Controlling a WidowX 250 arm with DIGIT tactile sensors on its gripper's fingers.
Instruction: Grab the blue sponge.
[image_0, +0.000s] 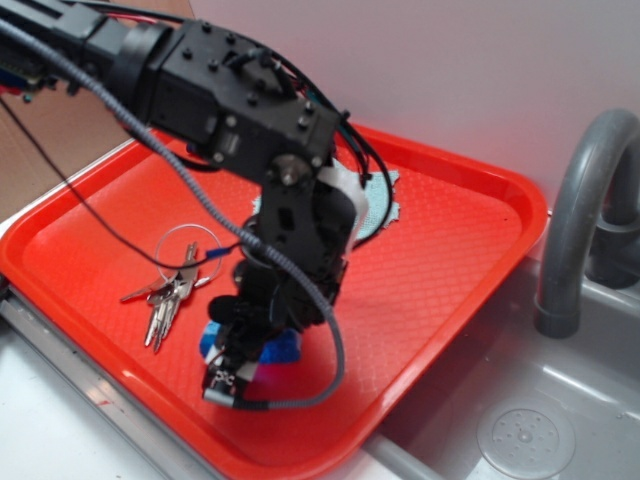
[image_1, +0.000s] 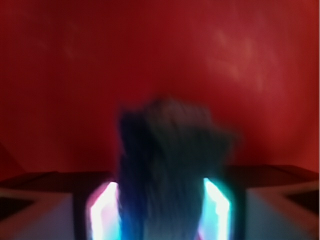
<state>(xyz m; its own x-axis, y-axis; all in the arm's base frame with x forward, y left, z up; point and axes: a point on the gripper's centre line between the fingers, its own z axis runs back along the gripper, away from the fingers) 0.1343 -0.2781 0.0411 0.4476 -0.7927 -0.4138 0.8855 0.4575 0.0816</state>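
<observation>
The blue sponge (image_0: 284, 348) lies near the front edge of the red tray (image_0: 450, 260), mostly covered by my black gripper (image_0: 240, 362), which stands straight down over it. Blue shows on both sides of the fingers. In the wrist view the sponge (image_1: 167, 160) is a dark, blurred blue block that shows in the gap between the two brightly lit pads (image_1: 104, 210), touching neither. The gripper (image_1: 161, 212) is open above it, with red tray floor behind.
A bunch of keys on a ring (image_0: 170, 290) lies just left of the gripper. A pale blue cloth (image_0: 385, 205) lies at the tray's back, partly behind the arm. A grey sink (image_0: 560, 420) with a faucet (image_0: 575, 220) is to the right.
</observation>
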